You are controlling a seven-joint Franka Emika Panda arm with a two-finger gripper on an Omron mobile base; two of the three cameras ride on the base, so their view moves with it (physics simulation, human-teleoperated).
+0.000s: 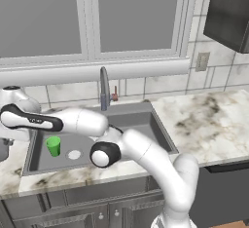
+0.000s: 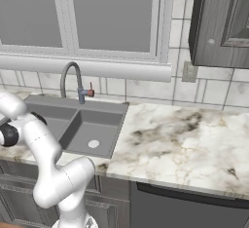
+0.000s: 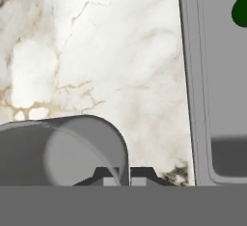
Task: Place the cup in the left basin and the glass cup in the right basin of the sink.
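A simulated kitchen: a marbled table (image 1: 214, 120) runs under a window (image 1: 87, 17), with tiled wall behind and a dark cabinet (image 2: 221, 20) up at the right. Set into the table is one sink (image 1: 160, 124), dark grey, with two bowls, and one tall grey faucet (image 1: 104, 89) behind its middle.

In the hand view, the hand (image 3: 124, 176) is closed right down, its two dark fingertips (image 3: 105, 175) nearly meeting on either side of the thin rim of the glass cup (image 3: 58, 152). The rim sits between them, so the hand has the glass cup pinched by its wall. The cup is over the marbled table, just beside the outer edge of the sink, outside both bowls. In this view its round end faces right and its long axis runs across the line of the hand; whether it stands upright in the room I cannot tell.

There is one green cup (image 1: 53, 145). It stands upright in the left basin (image 1: 44, 159), mouth upward, long axis vertical, near the light round drain (image 1: 74, 154). The right basin (image 2: 95, 134) shows its own light drain. So: two cups, two basins, two drains, one faucet.
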